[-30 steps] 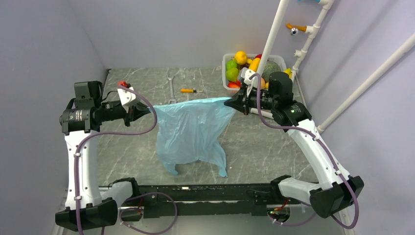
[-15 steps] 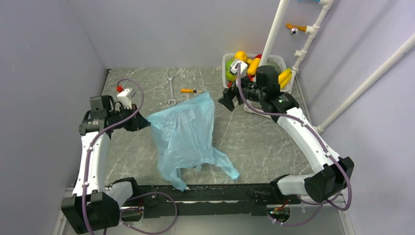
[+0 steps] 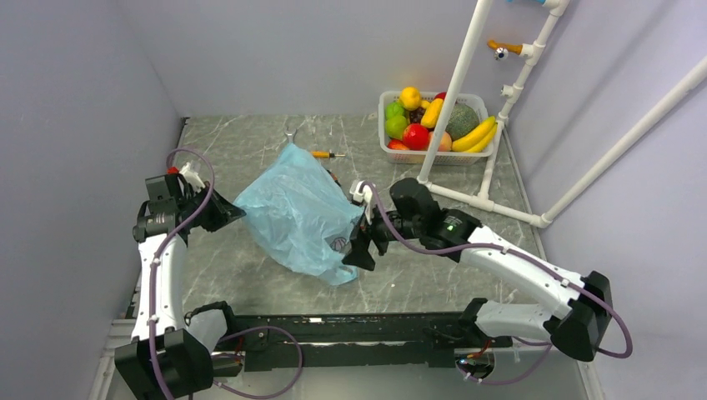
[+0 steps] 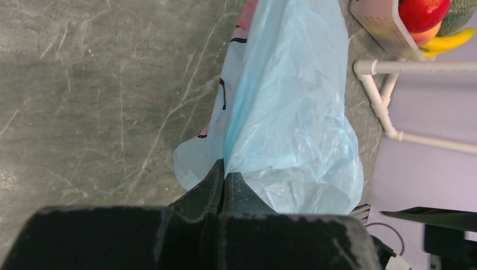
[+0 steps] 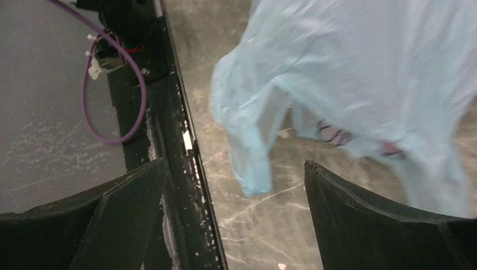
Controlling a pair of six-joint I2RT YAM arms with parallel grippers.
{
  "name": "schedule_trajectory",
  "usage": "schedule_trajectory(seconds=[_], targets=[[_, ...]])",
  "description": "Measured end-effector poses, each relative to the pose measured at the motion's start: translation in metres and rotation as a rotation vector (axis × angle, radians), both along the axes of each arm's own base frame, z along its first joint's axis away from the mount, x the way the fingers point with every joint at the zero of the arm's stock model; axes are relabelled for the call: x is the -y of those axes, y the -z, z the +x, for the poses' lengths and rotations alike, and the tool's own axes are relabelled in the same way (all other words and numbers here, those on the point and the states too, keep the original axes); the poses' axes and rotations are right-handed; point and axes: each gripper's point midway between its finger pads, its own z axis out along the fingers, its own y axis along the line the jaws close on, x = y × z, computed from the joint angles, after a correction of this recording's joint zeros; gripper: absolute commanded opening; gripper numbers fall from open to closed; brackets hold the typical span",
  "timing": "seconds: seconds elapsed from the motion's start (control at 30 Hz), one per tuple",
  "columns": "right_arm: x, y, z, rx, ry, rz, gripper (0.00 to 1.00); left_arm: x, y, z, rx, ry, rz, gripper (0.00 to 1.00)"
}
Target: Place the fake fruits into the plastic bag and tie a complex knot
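The light-blue plastic bag [image 3: 292, 212] lies crumpled on the marble table, with its printed side partly showing [image 4: 292, 112]. My left gripper [image 3: 227, 213] is shut on the bag's left edge [image 4: 224, 169]. Just off the bag's near right corner, my right gripper [image 3: 354, 254] stands open and holds nothing; in the right wrist view [image 5: 236, 163] a loose blue tail [image 5: 253, 163] hangs ahead of it. The fake fruits [image 3: 433, 121] are piled in the white basket [image 3: 385, 133] at the back right. No knot is in view.
An orange-handled screwdriver [image 3: 321, 154] and a wrench [image 3: 290, 132] lie behind the bag. A white pipe frame [image 3: 454, 100] rises by the basket, its foot [image 3: 492, 208] running along the table. The black base rail [image 5: 180, 129] lies close below my right gripper.
My right gripper let go of the bag, opened and swung down to the bag's near right side. The left arm drew back and lower. The stretched bag collapsed onto the table.
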Motion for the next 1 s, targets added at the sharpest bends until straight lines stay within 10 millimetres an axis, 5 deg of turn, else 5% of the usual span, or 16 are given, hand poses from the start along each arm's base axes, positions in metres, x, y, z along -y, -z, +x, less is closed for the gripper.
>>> schedule_trajectory(seconds=[0.2, 0.4, 0.67, 0.87, 1.0], targets=[[-0.017, 0.038, -0.008, -0.084, -0.022, -0.016, 1.0, 0.003, 0.008, -0.004, -0.037, -0.038, -0.067, 0.0], [-0.037, 0.067, 0.017, -0.059, 0.037, -0.029, 1.0, 0.008, 0.006, -0.005, -0.032, -0.032, -0.105, 0.0], [-0.055, 0.075, 0.055, 0.294, 0.133, -0.069, 0.97, 0.016, 0.01, -0.008, -0.047, -0.024, -0.17, 0.0], [-0.038, 0.1, 0.064, 0.534, 0.122, -0.173, 0.91, 0.016, 0.009, -0.006, -0.045, -0.022, -0.194, 0.0], [-0.025, 0.113, 0.068, 0.659, 0.081, -0.231, 0.77, 0.018, 0.008, -0.006, -0.047, -0.011, -0.207, 0.0]])
